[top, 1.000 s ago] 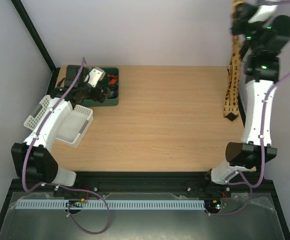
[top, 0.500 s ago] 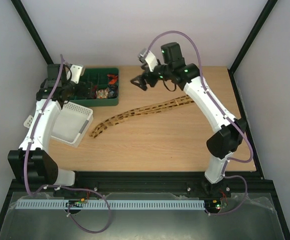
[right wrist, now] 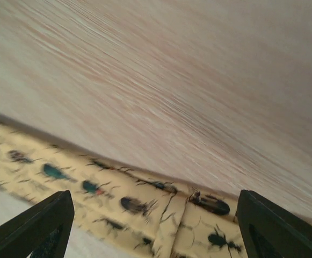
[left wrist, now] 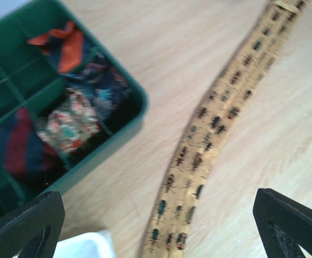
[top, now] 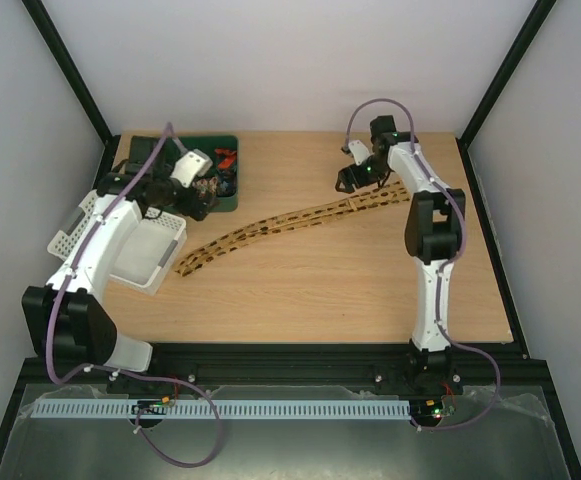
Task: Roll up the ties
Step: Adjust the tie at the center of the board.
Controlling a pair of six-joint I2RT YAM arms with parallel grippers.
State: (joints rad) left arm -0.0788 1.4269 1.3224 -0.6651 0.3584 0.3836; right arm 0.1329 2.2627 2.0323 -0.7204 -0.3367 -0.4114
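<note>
Across the wooden surface [top: 320, 280] a tan-gold tie [top: 270, 226] lies flat and unrolled, a long, slightly curved strip that runs from its wider tip near the white basket [top: 148, 252] at the left up to the far right, where it passes under the right arm. Small dark beetle-like marks repeat along its length, and the right wrist view shows some of them in teal and red. The right end effector [top: 347, 179] sits low over the tie's far-right stretch; its two fingers [right wrist: 36, 226] are spread wide, with the fabric running across the gap between them, and I cannot tell whether either finger touches the cloth. The left end effector [top: 204, 191] hangs above the near right corner of the green box [top: 232, 203], its fingers also spread wide and gripping nothing. Seen from the left wrist, the box's compartments hold rolled ties [left wrist: 69, 119]: an orange one, a dark blue one, a pale flowered one and a red-and-blue striped one. The tan-gold strip lies just beside the box, apart from it.
</note>
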